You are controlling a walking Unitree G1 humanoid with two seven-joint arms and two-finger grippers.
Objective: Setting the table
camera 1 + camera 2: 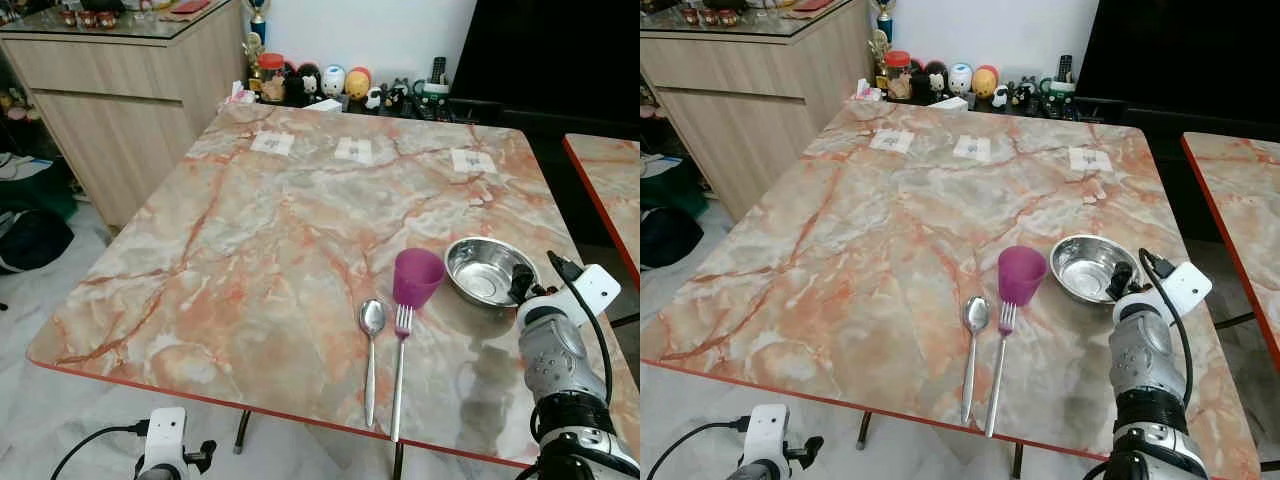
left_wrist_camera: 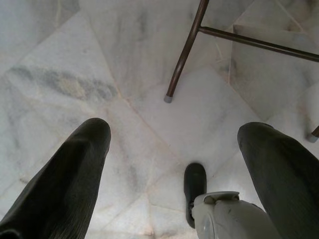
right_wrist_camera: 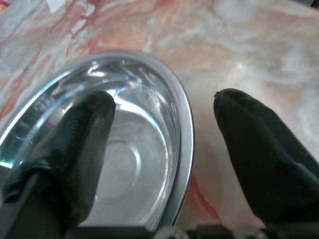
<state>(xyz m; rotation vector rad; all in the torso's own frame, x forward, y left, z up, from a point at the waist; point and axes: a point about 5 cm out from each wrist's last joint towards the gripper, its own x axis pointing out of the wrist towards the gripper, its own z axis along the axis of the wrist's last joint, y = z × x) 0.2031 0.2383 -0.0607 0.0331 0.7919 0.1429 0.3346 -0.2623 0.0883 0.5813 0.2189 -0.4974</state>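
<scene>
My right gripper (image 3: 164, 129) stood wide, straddling the steel bowl's (image 3: 182, 149) rim; closing carelessly, I judged, might skid it toward the purple cup (image 1: 417, 276) beyond.

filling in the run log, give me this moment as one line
step: bowl placement | right gripper: open, straddling steel bowl rim | left gripper: open, idle | purple cup, spoon, fork set

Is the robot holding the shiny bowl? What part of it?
Not holding it yet. The right pincer is open around the rim of the steel bowl, one finger inside and one outside. The left pincer hangs open over the floor, holding nothing.
</scene>
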